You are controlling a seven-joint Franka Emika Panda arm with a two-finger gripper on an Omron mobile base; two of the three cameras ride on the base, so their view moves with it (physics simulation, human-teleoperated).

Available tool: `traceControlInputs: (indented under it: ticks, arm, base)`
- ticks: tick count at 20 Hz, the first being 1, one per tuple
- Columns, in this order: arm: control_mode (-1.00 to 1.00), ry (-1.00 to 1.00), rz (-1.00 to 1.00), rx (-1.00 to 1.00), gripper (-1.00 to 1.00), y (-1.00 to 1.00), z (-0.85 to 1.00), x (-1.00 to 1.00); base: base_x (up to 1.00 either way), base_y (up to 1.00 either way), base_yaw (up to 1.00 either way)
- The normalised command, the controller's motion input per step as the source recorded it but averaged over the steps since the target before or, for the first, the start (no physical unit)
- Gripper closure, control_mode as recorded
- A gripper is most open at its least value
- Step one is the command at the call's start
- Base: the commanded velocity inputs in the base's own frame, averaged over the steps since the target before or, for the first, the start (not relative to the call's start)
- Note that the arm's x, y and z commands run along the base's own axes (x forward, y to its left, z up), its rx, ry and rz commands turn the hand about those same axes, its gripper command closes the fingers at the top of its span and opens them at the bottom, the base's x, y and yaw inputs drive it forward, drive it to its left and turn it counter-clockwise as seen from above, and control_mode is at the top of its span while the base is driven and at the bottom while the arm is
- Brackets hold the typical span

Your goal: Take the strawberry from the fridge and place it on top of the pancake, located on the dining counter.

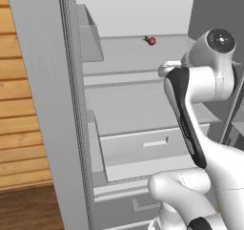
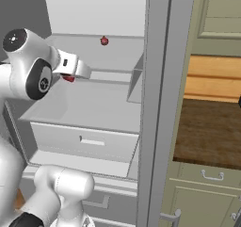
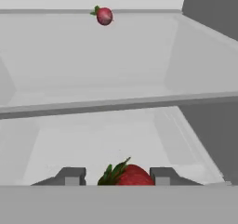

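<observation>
Strawberry (image 3: 126,175) sat between the gripper (image 3: 118,176) fingers in the hand view, at six o'clock in that picture, its green leaves pointing toward nine. The fingertips (image 3: 70,176) stood open around the fruit, with a gap on the left side. From the right base view a red bit (image 2: 68,78) of it showed under the hand, at about ten o'clock in that picture.

The hand was inside the open fridge (image 1: 47,105), just above a pale shelf (image 3: 93,139). The next shelf's front edge (image 3: 116,104) ran across at mid-height of the hand view, with free room between the two boards. A second small red fruit (image 3: 103,16) lay at the back of the upper shelf, at twelve o'clock, well apart from the gripper. Fridge wall (image 3: 209,125) closed in at three o'clock; a drawer (image 1: 143,145) lay below.
</observation>
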Motion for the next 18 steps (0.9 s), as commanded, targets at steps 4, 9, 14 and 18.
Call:
traceControlInputs:
  ticks: [4, 9, 14, 18]
  arm:
    - [-1.00, 0.22, 0.00, 0.00, 1.00, 0.00, -0.64, -1.00]
    - [-1.00, 0.13, 0.00, 0.00, 1.00, 0.11, -0.88, -0.81]
    - [-1.00, 0.03, 0.00, 0.03, 1.00, 0.07, -0.71, -0.28]
    - [-1.00, 0.04, 0.05, 0.03, 1.00, 0.21, -0.50, 0.00]
  base:
    - [0.00, 0.00, 0.00]
    - [0.00, 0.00, 0.00]
    - [0.00, 0.00, 0.00]
    - [0.00, 0.00, 0.00]
